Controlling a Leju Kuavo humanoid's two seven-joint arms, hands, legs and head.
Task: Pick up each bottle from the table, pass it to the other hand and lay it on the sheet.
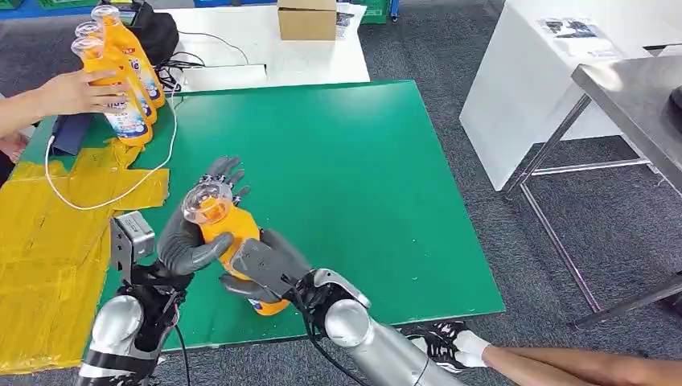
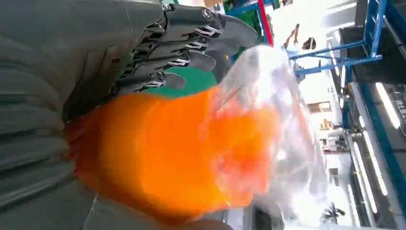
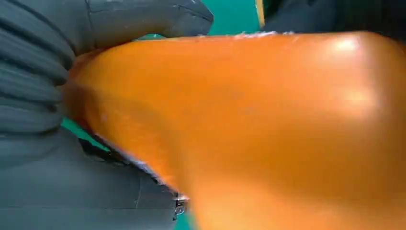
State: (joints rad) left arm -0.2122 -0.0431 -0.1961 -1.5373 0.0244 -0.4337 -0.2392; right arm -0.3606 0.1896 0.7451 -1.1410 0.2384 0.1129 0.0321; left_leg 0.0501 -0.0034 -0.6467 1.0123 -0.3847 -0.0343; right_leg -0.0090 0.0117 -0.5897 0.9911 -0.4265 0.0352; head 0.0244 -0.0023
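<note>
bottle (image 1: 228,241): orange, clear-capped, held upright above the green sheet (image 1: 354,185)
left hand (image 1: 193,233): fingers open beside the bottle's neck
right hand (image 1: 261,269): fingers clamped on the lower body
handling: likely stiff, smooth, slippery; grip the waist

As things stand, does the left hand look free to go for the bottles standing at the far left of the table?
Probably not yet. The left hand is open at the orange bottle, which the right hand grips from below. A person's hand is also resting on the standing bottles.
</note>
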